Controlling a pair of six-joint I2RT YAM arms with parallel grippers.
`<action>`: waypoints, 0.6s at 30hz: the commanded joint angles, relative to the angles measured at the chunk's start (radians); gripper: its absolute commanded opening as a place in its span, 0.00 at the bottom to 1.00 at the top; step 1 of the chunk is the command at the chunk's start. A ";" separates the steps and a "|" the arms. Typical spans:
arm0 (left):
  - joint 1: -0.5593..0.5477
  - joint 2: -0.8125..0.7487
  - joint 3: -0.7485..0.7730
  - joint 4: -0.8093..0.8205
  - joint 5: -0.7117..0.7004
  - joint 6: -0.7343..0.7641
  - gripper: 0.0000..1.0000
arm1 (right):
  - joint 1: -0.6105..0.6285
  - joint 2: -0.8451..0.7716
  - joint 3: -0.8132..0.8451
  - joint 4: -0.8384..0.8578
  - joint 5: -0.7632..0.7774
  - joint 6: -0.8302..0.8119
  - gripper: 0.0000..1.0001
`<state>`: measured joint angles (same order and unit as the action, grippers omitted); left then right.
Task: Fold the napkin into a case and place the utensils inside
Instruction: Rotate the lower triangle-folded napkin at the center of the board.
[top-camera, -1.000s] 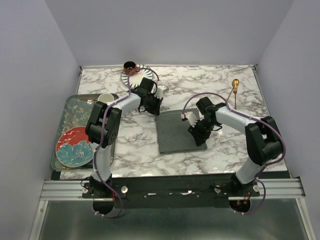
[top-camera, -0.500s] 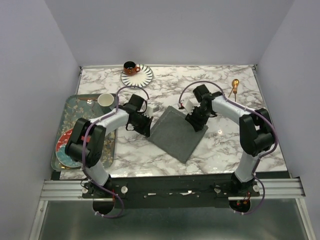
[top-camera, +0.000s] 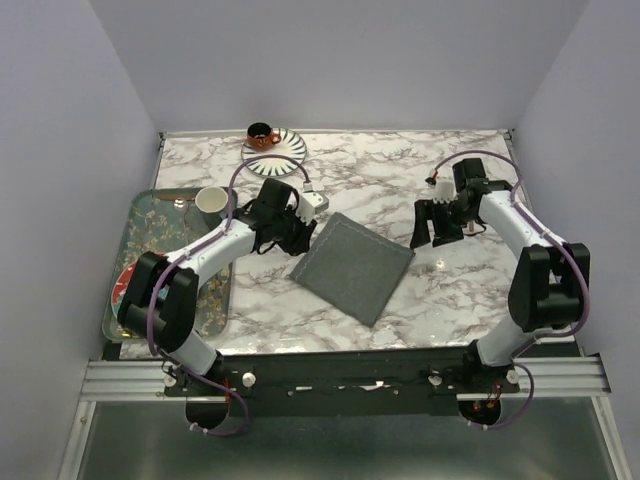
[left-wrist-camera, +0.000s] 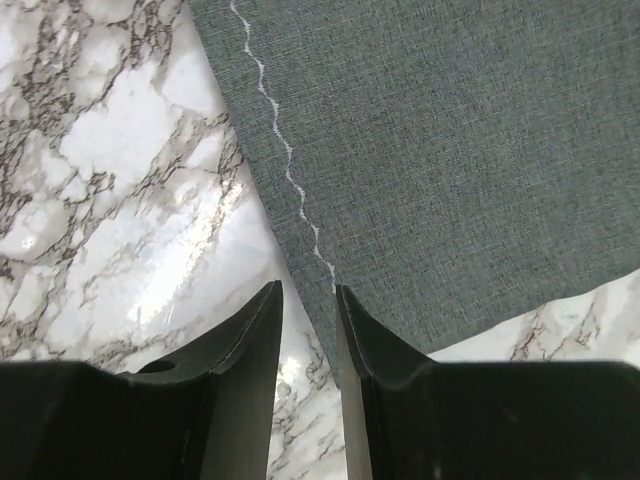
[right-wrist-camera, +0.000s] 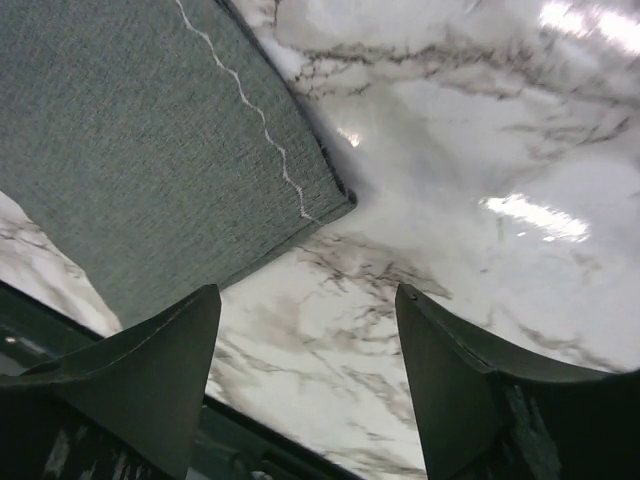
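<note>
The dark grey napkin (top-camera: 352, 265) lies flat on the marble, turned like a diamond. My left gripper (top-camera: 300, 236) sits at its left corner. In the left wrist view the left gripper (left-wrist-camera: 308, 290) has its jaws a narrow gap apart, and the napkin (left-wrist-camera: 450, 150) runs its hemmed edge down between them, unpinched. My right gripper (top-camera: 432, 226) hangs just off the cloth's right corner. In the right wrist view the right gripper (right-wrist-camera: 308, 292) is wide open over bare marble, with the napkin (right-wrist-camera: 130, 130) ahead on the left. No utensils lie on the napkin; the case is not formed.
An orange cup on a striped saucer (top-camera: 272, 148) stands at the back edge. A patterned tray (top-camera: 150, 215) on the left carries a white cup (top-camera: 211, 199) and a red plate (top-camera: 125, 285). Grey walls close in the table's sides and back.
The napkin has been turned from square to diamond. Both grippers have opened and let go of it. The right gripper has drawn back to the right, off the cloth.
</note>
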<state>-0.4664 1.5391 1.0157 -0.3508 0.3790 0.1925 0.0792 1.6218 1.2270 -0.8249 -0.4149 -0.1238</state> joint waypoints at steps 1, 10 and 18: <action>-0.037 0.070 0.038 0.027 -0.058 0.062 0.38 | -0.002 0.052 -0.055 0.015 -0.058 0.228 0.82; -0.046 0.125 0.029 0.041 -0.045 0.070 0.38 | -0.059 0.210 -0.050 0.096 -0.215 0.279 0.84; -0.060 0.156 0.004 0.007 -0.054 0.113 0.34 | -0.067 0.315 -0.035 0.145 -0.320 0.270 0.51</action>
<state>-0.5156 1.6722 1.0267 -0.3374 0.3462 0.2649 0.0177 1.8812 1.1759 -0.7204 -0.6529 0.1463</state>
